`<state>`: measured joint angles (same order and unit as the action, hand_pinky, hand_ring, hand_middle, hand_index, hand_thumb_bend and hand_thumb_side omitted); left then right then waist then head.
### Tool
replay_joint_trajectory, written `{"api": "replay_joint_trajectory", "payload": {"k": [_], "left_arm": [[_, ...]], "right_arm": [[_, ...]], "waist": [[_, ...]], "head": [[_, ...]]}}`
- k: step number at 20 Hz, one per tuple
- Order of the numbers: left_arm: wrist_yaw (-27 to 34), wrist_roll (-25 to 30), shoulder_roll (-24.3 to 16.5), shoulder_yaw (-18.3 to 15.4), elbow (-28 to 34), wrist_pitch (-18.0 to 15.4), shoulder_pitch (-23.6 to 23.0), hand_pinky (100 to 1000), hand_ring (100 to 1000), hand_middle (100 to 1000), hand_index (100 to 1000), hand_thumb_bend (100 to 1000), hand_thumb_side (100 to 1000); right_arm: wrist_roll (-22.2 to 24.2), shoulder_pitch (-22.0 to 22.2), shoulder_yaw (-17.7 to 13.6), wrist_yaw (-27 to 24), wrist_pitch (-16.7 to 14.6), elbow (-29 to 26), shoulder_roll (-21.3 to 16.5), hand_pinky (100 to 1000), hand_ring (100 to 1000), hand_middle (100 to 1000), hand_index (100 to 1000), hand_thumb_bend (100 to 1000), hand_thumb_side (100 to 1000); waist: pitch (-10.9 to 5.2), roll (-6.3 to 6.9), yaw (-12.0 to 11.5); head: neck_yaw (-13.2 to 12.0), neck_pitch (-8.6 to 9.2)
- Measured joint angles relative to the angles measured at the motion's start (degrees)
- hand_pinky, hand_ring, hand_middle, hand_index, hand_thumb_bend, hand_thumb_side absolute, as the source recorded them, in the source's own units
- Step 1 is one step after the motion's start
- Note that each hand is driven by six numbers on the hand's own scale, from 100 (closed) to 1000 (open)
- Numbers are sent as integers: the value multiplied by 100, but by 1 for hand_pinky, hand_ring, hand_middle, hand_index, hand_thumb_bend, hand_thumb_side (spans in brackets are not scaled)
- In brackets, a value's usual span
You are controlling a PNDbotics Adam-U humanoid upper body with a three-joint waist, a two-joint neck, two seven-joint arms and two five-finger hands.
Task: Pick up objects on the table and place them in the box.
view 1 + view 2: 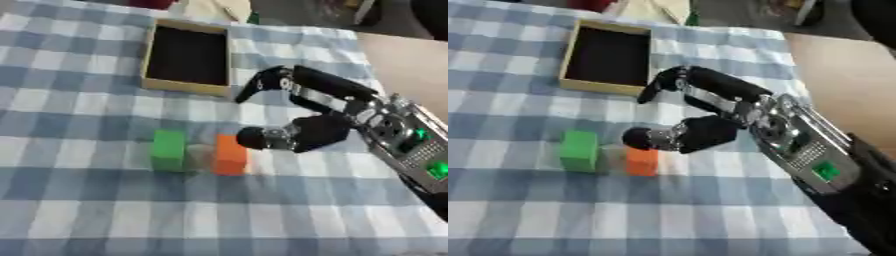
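A green block [168, 150] and an orange block [230, 155] stand side by side on the blue-and-white checked cloth, a clear, see-through block between them. A tan box [186, 87] with a black inside lies open at the back, nothing in it. My right hand [315, 131] comes in from the right and hovers just right of and above the orange block. Its thumb tip is close to the block's top right corner, and its fingers [262, 82] arch out toward the box's near right corner. The hand is open and holds nothing. My left hand shows in neither view.
The checked tablecloth [79, 200] covers part of the table; its right edge [385, 65] runs beside the bare tan table top. Dark objects and a pale shape sit beyond the far edge, behind the box.
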<state>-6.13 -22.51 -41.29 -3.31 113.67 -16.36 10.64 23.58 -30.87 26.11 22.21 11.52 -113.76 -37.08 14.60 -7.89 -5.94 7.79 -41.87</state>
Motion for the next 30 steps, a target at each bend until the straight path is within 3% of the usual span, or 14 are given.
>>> {"api": "replay_joint_trajectory", "payload": {"k": [4,6,12,16,23,26,30], "left_arm": [[0,0,45,0,0,0,0,731,722,703,835,441,1000],[0,-1,46,0,0,-2,4,730,722,703,836,438,1000],[0,1,90,9,0,-3,50,730,722,702,836,431,1000],[0,7,96,27,0,-10,65,730,722,701,835,429,1000],[0,18,145,28,0,-19,87,729,722,697,834,410,1000],[0,25,147,29,0,-25,90,729,722,694,833,410,1000],[-1,30,155,29,0,-25,93,729,721,690,832,405,1000]], "right_arm": [[199,13,0,43,-61,0,96,915,884,772,772,468,534],[327,8,0,-15,-52,0,120,918,887,775,776,468,483],[637,-47,-21,19,-45,0,211,923,897,799,796,480,452],[715,-92,-59,182,-73,51,298,923,883,798,794,460,342],[674,-143,-68,316,-130,343,432,921,883,797,799,475,351],[620,-164,-68,468,-161,455,504,915,878,794,801,480,309],[542,-190,-62,701,-151,660,603,916,880,794,797,486,347]], "waist": [[72,0,-2],[117,0,-5],[245,0,-13],[307,1,-41],[371,6,-46],[389,13,-46],[450,32,-50]], "head": [[2,1],[9,5],[39,33],[45,96],[58,169],[79,193],[105,215]]}}
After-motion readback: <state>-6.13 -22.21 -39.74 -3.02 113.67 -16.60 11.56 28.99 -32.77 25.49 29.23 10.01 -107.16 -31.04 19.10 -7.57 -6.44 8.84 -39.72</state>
